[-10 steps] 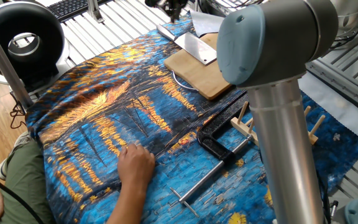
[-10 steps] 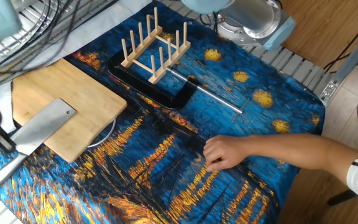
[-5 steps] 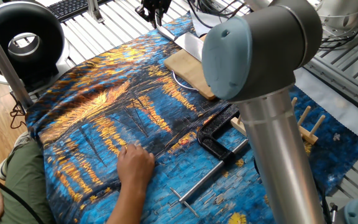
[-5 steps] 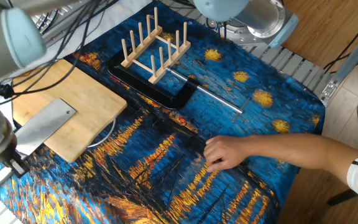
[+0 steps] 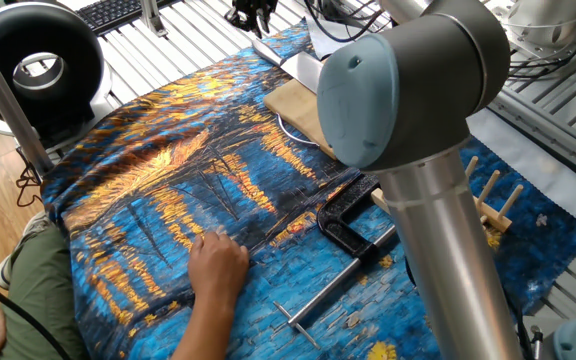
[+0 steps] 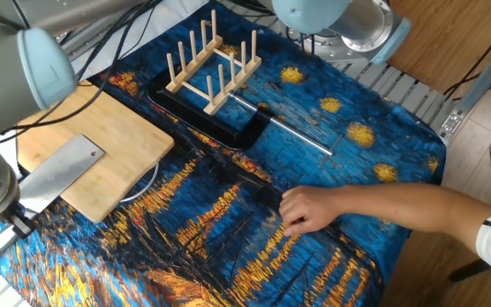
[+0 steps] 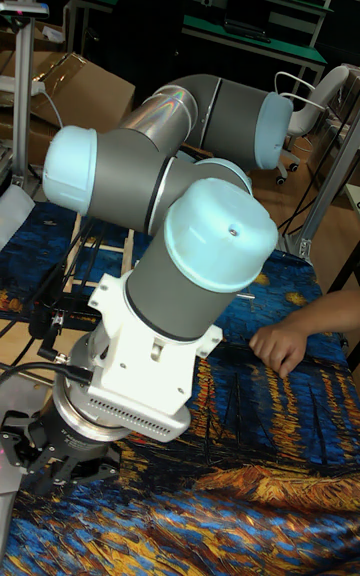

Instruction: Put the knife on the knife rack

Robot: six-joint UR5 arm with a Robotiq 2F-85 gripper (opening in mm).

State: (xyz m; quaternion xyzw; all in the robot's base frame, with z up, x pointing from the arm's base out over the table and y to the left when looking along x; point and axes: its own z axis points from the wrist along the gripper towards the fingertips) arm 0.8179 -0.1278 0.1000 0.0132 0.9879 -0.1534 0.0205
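Knife, an all-metal cleaver with a broad silver-grey blade (image 6: 58, 175) and a shiny steel handle, lies flat across the edge of the flat light wooden cutting board (image 6: 101, 136), handle end pointing off the board onto the blue-and-orange patterned cloth (image 6: 254, 247) covering the desk. The black two-finger gripper (image 5: 251, 12) is positioned at the handle end; its fingers are partly spread. The light unpainted wooden knife rack with upright dowel pegs (image 6: 214, 60) stands well apart from the knife, touching a black clamp with a thin steel rod (image 6: 228, 124). A person's hand (image 6: 309, 209) rests on the cloth.
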